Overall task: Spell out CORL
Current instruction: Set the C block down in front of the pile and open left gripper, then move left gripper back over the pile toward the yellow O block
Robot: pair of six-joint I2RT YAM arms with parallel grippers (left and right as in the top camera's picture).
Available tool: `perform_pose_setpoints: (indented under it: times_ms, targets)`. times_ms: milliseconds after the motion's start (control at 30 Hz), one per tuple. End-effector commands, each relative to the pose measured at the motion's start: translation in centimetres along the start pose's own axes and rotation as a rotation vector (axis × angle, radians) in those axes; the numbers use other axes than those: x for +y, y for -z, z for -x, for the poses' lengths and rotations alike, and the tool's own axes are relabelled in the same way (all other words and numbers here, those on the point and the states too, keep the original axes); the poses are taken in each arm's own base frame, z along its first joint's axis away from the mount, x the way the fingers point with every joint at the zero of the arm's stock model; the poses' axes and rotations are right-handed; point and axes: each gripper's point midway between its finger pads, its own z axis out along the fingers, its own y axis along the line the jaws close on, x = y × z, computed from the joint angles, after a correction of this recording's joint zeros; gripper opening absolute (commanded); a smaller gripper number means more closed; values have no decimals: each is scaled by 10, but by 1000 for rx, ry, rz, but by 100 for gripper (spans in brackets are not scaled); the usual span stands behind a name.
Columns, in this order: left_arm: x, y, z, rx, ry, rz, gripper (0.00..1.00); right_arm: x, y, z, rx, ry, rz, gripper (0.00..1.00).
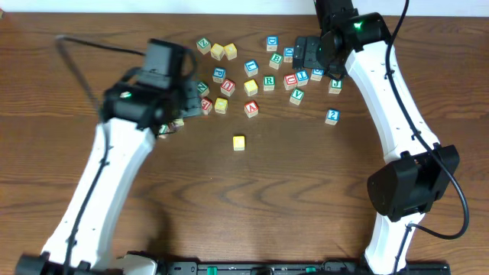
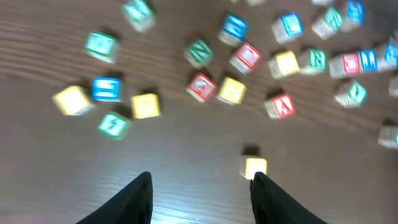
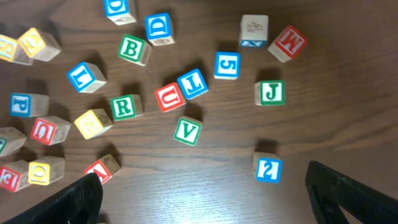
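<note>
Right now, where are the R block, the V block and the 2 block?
R block (image 3: 124, 107), right wrist view, on its green letter face.
V block (image 3: 187, 131), right wrist view, on its green letter face.
2 block (image 3: 267, 170), right wrist view, on its blue number face.

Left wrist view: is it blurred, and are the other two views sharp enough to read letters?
Left wrist: motion-blurred throughout, block faces smeared, even the lone yellow block soft. Right wrist: sharp; the green R block and green V block read cleanly. Overhead: blocks crisp, left arm smeared, right arm sharp.
</note>
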Motion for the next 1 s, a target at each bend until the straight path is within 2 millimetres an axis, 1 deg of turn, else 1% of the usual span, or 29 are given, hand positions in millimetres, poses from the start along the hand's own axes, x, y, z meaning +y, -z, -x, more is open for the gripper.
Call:
perform_pose_setpoints:
  times_ms: [0,33,100,200,533,700,833,967]
  targets:
    - [33,15,12,-37,62,47,50,14,1,-4,7,42,38,97]
    - [43,16,13,-35,85,62,50,15,1,-5,9,43,42,97]
    - [55,14,14,-28,115,84,50,18,1,-8,21,68,58,96]
    - [66,14,17,-32,142,101,50,22,2,-11,27,79,63,96]
    - [69,13,17,-32,146,104,50,39,4,-16,22,107,82,95]
    - [69,13,17,-32,146,104,50,41,4,-17,23,103,84,94]
    - [68,13,17,-32,146,104,50,47,5,-19,37,104,120,92]
    - [69,13,17,-33,146,104,50,54,9,-14,23,121,171,89]
